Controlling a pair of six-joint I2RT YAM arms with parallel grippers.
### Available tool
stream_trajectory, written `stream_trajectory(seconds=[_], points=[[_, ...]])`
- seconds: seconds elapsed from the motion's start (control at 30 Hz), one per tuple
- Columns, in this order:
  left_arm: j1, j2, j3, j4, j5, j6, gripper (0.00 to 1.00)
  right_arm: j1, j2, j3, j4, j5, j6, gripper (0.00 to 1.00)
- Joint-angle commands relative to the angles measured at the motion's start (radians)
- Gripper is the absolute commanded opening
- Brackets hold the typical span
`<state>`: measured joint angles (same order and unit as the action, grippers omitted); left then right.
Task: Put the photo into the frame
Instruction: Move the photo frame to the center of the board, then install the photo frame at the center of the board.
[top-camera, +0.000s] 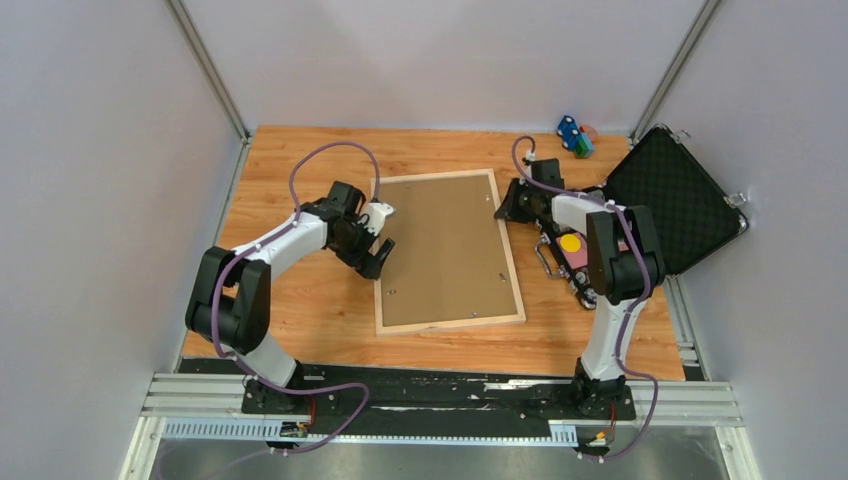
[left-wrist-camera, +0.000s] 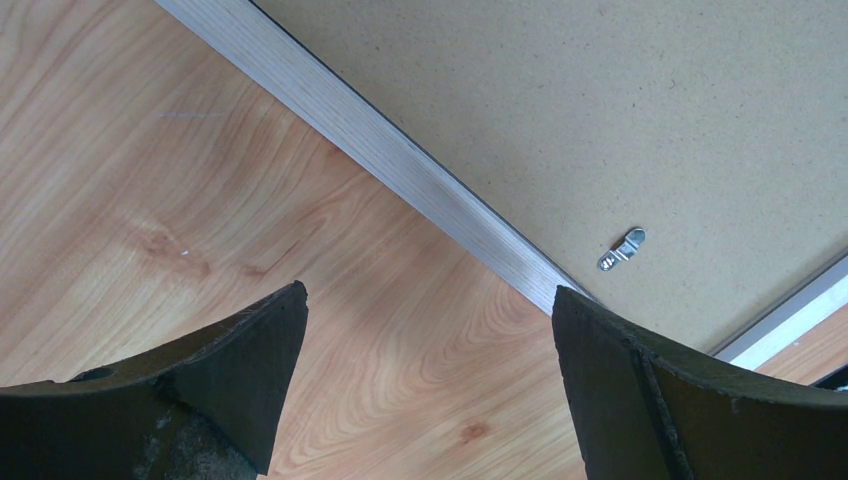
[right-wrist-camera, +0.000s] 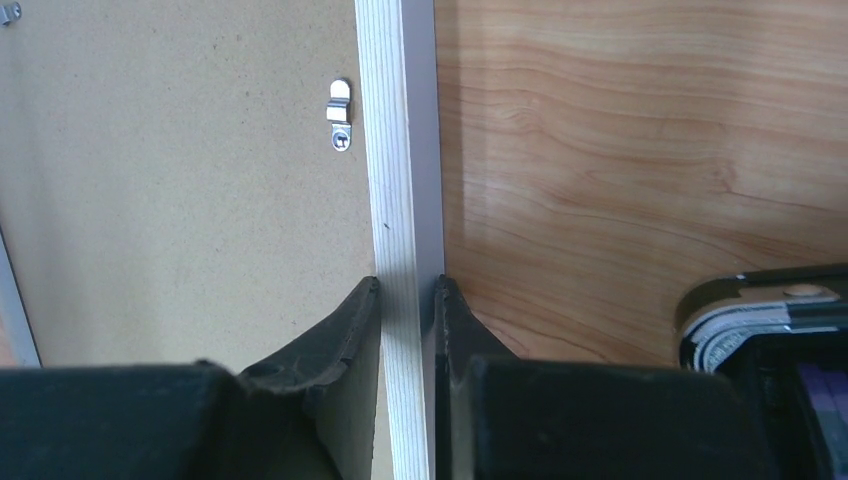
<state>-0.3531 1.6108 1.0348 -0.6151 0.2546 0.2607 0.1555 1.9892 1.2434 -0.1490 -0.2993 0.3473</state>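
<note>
The frame (top-camera: 509, 262) of pale wood lies flat on the table, back side up, with the brown backing board (top-camera: 445, 250) set in it. The photo is hidden. My left gripper (top-camera: 381, 243) is open and empty, just off the frame's left rail (left-wrist-camera: 400, 160); its jaws stand wide apart over bare table. My right gripper (top-camera: 503, 210) is shut on the frame's right rail (right-wrist-camera: 395, 150) near the far corner, one finger on the board side, one on the outer side. Small metal clips (left-wrist-camera: 622, 249) (right-wrist-camera: 340, 115) sit on the backing board (right-wrist-camera: 180, 200).
An open black case (top-camera: 670, 205) lies at the right, close to the right arm, with a yellow disc (top-camera: 570, 243) and other small items by it. Its edge shows in the right wrist view (right-wrist-camera: 760, 320). Small coloured toys (top-camera: 574, 135) stand at the back.
</note>
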Motion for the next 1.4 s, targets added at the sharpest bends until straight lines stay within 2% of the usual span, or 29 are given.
stream_trajectory(seconds=[0.0, 0.07, 0.17, 0.33, 0.63, 0.7, 0.8, 1.1, 1.37], points=[[-0.004, 0.003, 0.024, 0.022, 0.047, 0.019, 1.0, -0.019, -0.032, -0.048, -0.051, 0.046, 0.037, 0.02], [-0.006, 0.002, 0.023, 0.023, 0.051, 0.019, 1.0, -0.019, -0.039, -0.053, -0.049, 0.037, 0.025, 0.11], [-0.011, 0.002, 0.02, 0.026, 0.05, 0.019, 1.0, -0.018, -0.045, -0.056, -0.046, 0.052, 0.017, 0.35], [-0.015, -0.007, 0.015, 0.028, 0.03, 0.016, 1.0, -0.007, -0.047, -0.024, -0.058, 0.094, -0.005, 0.54], [-0.015, -0.029, 0.013, 0.018, 0.009, 0.021, 1.0, 0.041, -0.055, 0.031, -0.103, 0.169, -0.049, 0.59], [-0.016, -0.04, 0.013, 0.011, 0.017, 0.023, 1.0, 0.041, -0.063, 0.032, -0.103, 0.166, -0.055, 0.64], [-0.019, -0.053, 0.01, -0.001, 0.033, 0.027, 1.0, 0.043, -0.076, 0.032, -0.103, 0.157, -0.065, 0.68], [-0.106, -0.061, -0.008, -0.014, 0.051, 0.063, 1.0, 0.05, -0.081, 0.014, -0.096, 0.091, -0.098, 0.63], [-0.206, -0.018, -0.015, 0.011, -0.001, 0.061, 1.0, 0.049, -0.081, 0.004, -0.083, 0.054, -0.117, 0.6]])
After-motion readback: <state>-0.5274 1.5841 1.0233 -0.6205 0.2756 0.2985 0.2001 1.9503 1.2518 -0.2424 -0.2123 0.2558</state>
